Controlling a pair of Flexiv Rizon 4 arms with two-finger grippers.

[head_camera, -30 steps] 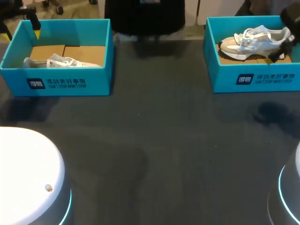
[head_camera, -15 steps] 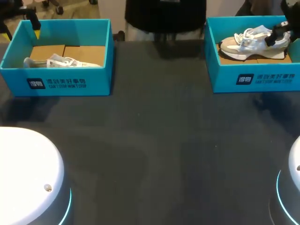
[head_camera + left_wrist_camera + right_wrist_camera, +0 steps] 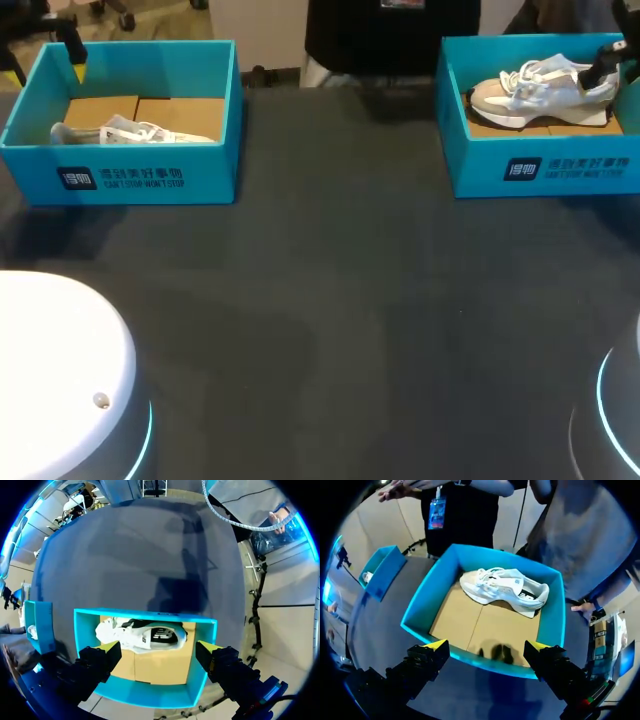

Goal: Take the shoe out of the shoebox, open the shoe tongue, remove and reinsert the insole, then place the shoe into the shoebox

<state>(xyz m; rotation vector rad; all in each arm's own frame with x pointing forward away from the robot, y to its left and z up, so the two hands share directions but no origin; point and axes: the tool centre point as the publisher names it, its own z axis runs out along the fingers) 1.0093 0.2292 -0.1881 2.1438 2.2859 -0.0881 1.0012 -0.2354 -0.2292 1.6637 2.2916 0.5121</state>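
Two teal shoeboxes stand at the back of the dark table. The left shoebox (image 3: 150, 180) holds a white shoe (image 3: 130, 132) against its front wall, and my left gripper (image 3: 45, 68) hangs open over its far left corner. In the left wrist view that gripper (image 3: 157, 652) is above the box (image 3: 150, 692), with the shoe (image 3: 142, 636) ahead of its fingers. The right shoebox (image 3: 540, 170) holds a white and beige shoe (image 3: 540, 92). My right gripper (image 3: 612, 58) is open above the box's right end. In the right wrist view the gripper (image 3: 487, 647) is over the box's near wall (image 3: 485, 660), with the shoe (image 3: 505, 590) lying well ahead.
Between the boxes and toward the front, the dark table (image 3: 330, 300) spreads wide. My arms' white bases sit at the front left (image 3: 60, 380) and front right (image 3: 620, 420) corners. Each wrist view also catches the other teal box (image 3: 380, 572) off to the side.
My right gripper has moved from beside the shoe's heel and drawn back toward the box's far right end. The left arm and both shoes have stayed put.
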